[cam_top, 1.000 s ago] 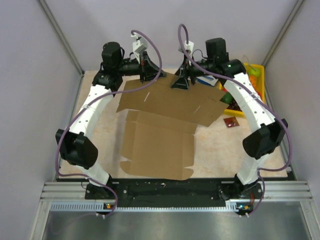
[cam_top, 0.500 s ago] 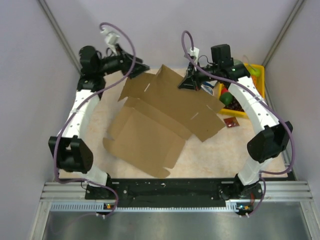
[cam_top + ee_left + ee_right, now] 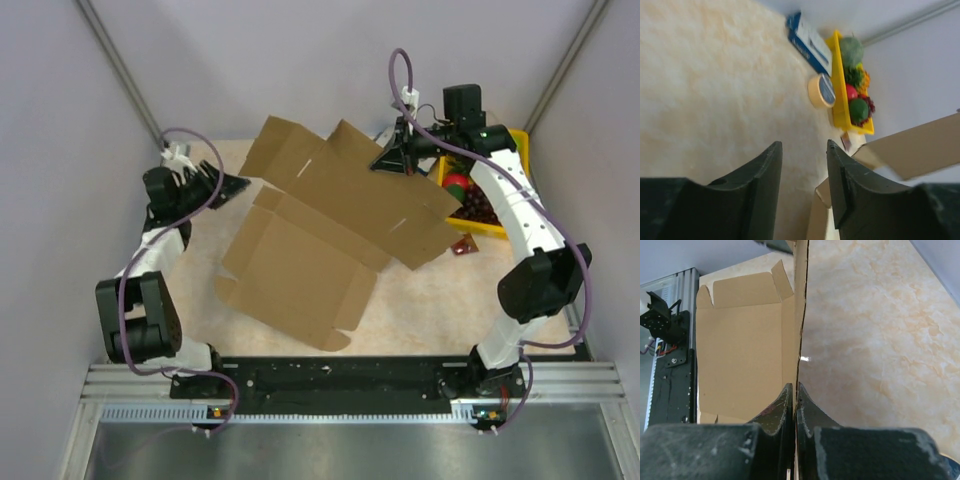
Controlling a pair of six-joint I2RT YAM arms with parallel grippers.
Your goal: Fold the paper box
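Pinches one edge of the large brown corrugated cardboard box blank, mid-frame on the table, with the right tool, left tool spread empty; probably risks slipping or skewing.

Beige marbled tabletop — pale lilac walls, evenly lit.

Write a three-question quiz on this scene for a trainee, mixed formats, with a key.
1. True or false: the left hand grips the cardboard box.
2. Which hand is pinching the box's edge? A) left B) right C) both
3. Fill in: the yellow tray of fruit sits on the robot's ____ side.

Key:
1. False. It is open and apart from the box.
2. B, the right hand.
3. right
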